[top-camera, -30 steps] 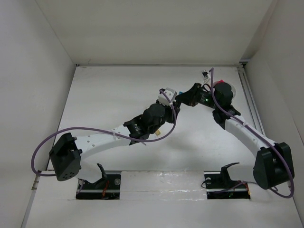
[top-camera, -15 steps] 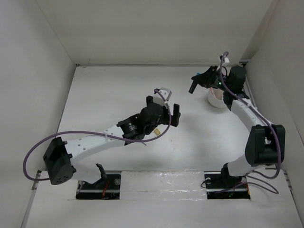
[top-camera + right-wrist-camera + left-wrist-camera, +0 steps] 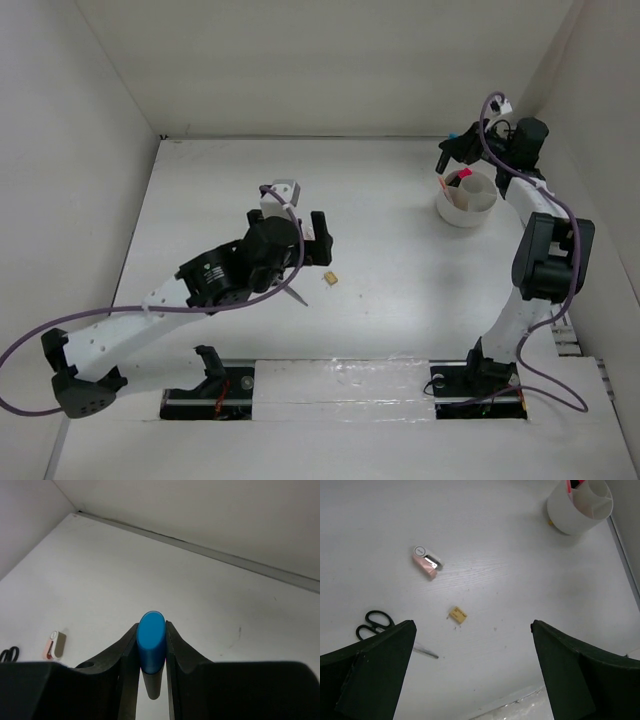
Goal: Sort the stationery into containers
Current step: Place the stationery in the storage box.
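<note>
My right gripper (image 3: 151, 645) is shut on a black marker with a blue cap (image 3: 151, 641) and hangs at the far right (image 3: 452, 152), just behind the white cup (image 3: 476, 189). The cup holds a pink-tipped item (image 3: 568, 485) and stands at the back right of the table. My left gripper (image 3: 472, 680) is open and empty above the middle of the table (image 3: 288, 216). Below it lie a tiny tan piece (image 3: 458, 615), a pink and white mini stapler and black-handled scissors (image 3: 372, 623).
White walls close the table on the left, back and right. A metal rail (image 3: 624, 555) runs along the right edge near the cup. The arm bases sit at the near edge (image 3: 210, 385). The tan piece (image 3: 330, 280) lies right of the left wrist.
My left gripper opened wide and drew back left toward the near side. My right arm swung from the middle to the far right corner, carrying the blue-capped marker to the cup.
</note>
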Motion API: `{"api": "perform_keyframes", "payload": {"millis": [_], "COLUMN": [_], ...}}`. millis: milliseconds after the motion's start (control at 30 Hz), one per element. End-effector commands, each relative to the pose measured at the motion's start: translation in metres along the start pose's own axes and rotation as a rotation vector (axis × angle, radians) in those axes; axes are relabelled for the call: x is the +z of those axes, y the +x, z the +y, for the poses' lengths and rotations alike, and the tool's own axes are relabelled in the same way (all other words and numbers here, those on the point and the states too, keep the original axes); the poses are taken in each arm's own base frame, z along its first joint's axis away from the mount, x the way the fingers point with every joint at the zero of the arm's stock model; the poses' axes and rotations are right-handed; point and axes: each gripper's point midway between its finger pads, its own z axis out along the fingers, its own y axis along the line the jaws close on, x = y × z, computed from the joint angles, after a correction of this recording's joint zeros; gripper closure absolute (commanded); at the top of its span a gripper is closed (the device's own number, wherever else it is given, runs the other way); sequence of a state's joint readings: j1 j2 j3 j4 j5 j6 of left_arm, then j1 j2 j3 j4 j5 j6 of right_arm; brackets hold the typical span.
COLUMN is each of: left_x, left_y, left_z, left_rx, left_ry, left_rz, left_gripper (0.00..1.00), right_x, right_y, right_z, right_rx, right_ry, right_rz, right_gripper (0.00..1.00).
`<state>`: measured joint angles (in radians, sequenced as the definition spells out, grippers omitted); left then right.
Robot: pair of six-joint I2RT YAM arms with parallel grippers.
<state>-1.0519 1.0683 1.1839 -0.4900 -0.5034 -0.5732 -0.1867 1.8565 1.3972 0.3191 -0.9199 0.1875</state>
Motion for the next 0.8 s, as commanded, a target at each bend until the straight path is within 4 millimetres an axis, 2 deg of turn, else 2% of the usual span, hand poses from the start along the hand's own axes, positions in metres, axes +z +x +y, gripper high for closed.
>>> {"api": "perform_keyframes", "payload": {"millis": [0, 133, 233, 267, 367, 400, 467, 600, 733, 767], "left_x": [-0.016, -0.026, -0.033, -0.033, -0.034, -0.034, -0.034, -0.033, -0.038, -0.041], "left_y": [0.013, 0.011, 0.006, 0.008, 0.009, 0.01, 0.01, 0.01, 0.006, 0.004], "left_z": [0.028, 0.031, 0.028, 0.026, 0.025, 0.024, 0.024, 0.029, 0.025, 0.026], "left_rx": [0.03, 0.022, 0.024, 0.025, 0.032, 0.032, 0.032, 0.027, 0.018, 0.013], "left_ry": [-0.041, 0.009, 0.052, 0.064, 0.076, 0.085, 0.085, 0.055, 0.093, 0.098], "left_rz": [0.014, -0.024, -0.041, -0.033, -0.033, -0.027, -0.027, -0.034, -0.05, -0.058], "left_gripper": [0.0, 0.0, 0.0, 0.0, 0.0, 0.0, 0.0, 0.0, 0.0, 0.0], "right_x": [-0.012, -0.023, -0.026, -0.025, -0.03, -0.033, -0.035, -0.035, -0.032, -0.032], "right_y": [-0.022, -0.027, -0.025, -0.021, -0.025, -0.02, -0.015, -0.015, -0.01, -0.014], "right_z": [-0.009, -0.024, -0.026, -0.029, -0.035, -0.044, -0.049, -0.058, -0.064, -0.064], "right_rx": [-0.118, -0.127, -0.138, -0.129, -0.136, -0.123, -0.101, -0.1, -0.089, -0.099], "right_ry": [-0.059, -0.035, -0.038, -0.037, -0.04, -0.027, -0.027, -0.03, -0.02, -0.021], "right_rz": [-0.032, -0.046, -0.047, -0.042, -0.047, -0.043, -0.032, -0.032, -0.028, -0.033], "right_gripper": [1.0, 1.0, 1.0, 1.0, 1.0, 1.0, 1.0, 1.0, 1.0, 1.0]}}
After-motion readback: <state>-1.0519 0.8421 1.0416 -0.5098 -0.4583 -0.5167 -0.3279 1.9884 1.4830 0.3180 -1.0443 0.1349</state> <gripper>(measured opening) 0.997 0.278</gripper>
